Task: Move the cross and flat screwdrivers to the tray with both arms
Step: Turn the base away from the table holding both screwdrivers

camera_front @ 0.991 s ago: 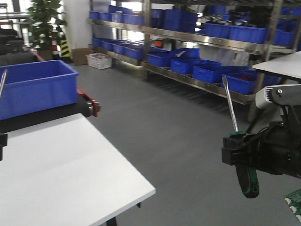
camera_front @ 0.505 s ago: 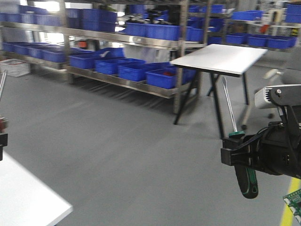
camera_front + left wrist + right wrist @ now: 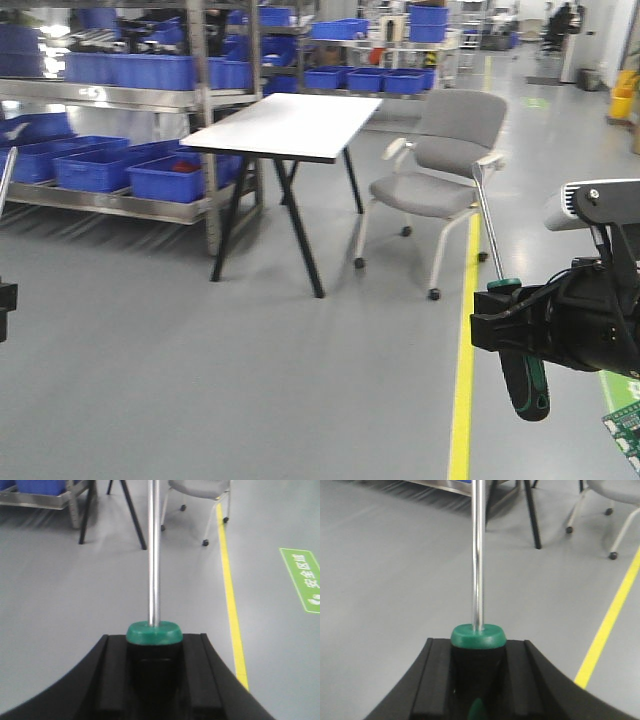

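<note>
Grey floor (image 3: 200,380) bore a white table (image 3: 285,122) and grey chair (image 3: 455,140), yellow line (image 3: 462,380) ran alongside, blue bins (image 3: 180,178) sat on steel shelving (image 3: 120,203)

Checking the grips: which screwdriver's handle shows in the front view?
The screwdriver in the right gripper: its black-green handle hangs below the jaws. The left screwdriver shows only shaft.
</note>
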Robot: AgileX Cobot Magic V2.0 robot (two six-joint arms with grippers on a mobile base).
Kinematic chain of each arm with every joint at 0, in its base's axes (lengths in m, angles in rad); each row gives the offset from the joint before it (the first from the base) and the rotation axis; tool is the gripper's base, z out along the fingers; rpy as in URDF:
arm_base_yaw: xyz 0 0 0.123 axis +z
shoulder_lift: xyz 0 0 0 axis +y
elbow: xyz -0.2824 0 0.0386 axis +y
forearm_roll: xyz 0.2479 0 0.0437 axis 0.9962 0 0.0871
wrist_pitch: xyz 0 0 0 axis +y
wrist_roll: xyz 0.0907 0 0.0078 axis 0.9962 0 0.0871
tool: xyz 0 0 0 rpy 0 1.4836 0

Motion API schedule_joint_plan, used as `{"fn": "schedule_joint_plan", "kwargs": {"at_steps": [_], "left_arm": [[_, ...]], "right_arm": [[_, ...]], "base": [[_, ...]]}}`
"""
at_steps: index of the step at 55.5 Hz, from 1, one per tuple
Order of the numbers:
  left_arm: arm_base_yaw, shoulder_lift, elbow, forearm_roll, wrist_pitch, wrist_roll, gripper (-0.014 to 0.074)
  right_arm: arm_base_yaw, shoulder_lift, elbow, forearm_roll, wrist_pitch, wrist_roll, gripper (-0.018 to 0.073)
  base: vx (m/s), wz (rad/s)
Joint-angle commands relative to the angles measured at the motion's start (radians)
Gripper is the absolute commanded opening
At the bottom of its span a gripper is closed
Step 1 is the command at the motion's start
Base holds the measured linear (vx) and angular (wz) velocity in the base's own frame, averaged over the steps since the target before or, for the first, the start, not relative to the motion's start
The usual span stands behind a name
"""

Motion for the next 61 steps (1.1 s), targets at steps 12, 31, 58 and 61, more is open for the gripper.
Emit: {"fn": "schedule_joint_plan", "kwargs": {"at_steps": [12,31,58,61], "left_arm": [[-0.005,-0.018,-0.031,-0.021,-0.085,-0.001,-0.0003],[-0.005,-0.018,-0.031,-0.021,-0.085,-0.001,-0.0003],[-0.005,-0.018,-0.031,-0.020,-0.085,-0.001,-0.0003],[-0.005,-0.018,-0.031,-0.020,-0.085,-0.001,-0.0003]], "right_arm": [[-0.006,-0.025,-0.030,-0.005,-0.088,-0.006,-0.0008],[-0.006,-0.025,-0.030,-0.005,-0.088,-0.006,-0.0008],[-0.006,-0.025,-0.030,-0.005,-0.086,-0.006,-0.0008],[-0.006,-0.025,-0.030,-0.005,-0.087,-0.006,-0.0008]], "base": [[0.39,-0.41],[0.45,-0.17],[0.52,0.32],[0.56,0.60]]}}
